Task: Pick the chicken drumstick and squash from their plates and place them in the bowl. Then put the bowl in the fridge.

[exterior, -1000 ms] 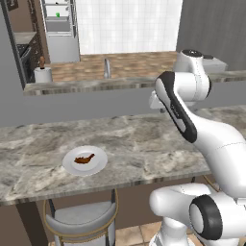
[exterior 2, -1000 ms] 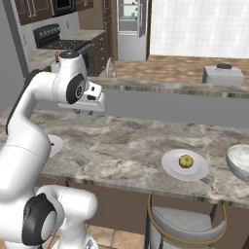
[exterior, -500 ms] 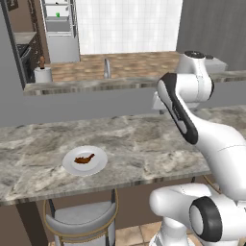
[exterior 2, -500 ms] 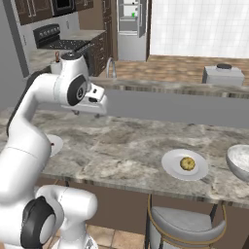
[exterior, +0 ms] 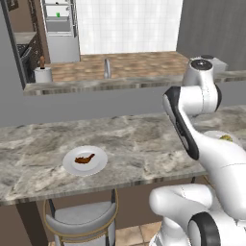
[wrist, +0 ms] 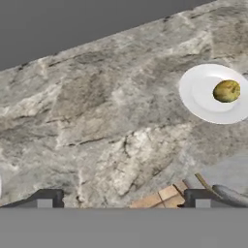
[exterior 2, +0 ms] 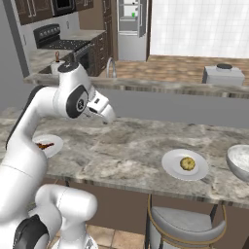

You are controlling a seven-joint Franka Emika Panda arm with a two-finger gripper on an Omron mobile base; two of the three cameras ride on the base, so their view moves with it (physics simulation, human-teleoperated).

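My gripper (wrist: 123, 199) hung released, its two tips standing wide apart with nothing between them. So I judged the task was at its very start, in the reach for the first piece of food, with nothing yet in the bowl (exterior 2: 240, 163).

I took the squash's plate (exterior 2: 170, 168) as my mark. The squash (exterior 2: 187, 164) lay on it, a little off its middle. The bowl stood just beside that plate, on its right, at the edge of the right base view. The other plate (exterior: 69, 166), with the chicken drumstick (exterior: 84, 158) lying on it, sat well apart from the squash's plate, off to its left along the same counter (exterior 2: 126, 151). The fridge (exterior 2: 130, 24) stood far beyond the squash's plate, across the kitchen, with its pale shelves showing. My gripper was up above the counter, to the left of the squash's plate and well apart from it. In the hand view that plate lay off to one side, not under my fingertips (wrist: 46, 198).

Which piece I was bound for first I could not say for sure, since my hand hung over bare stone between the two plates.

Either way, the next move called for carrying the hand over one plate, centring the open tips on the food, coming down and closing. If it was the squash, I reckoned a round thing would want a grip across its widest part.
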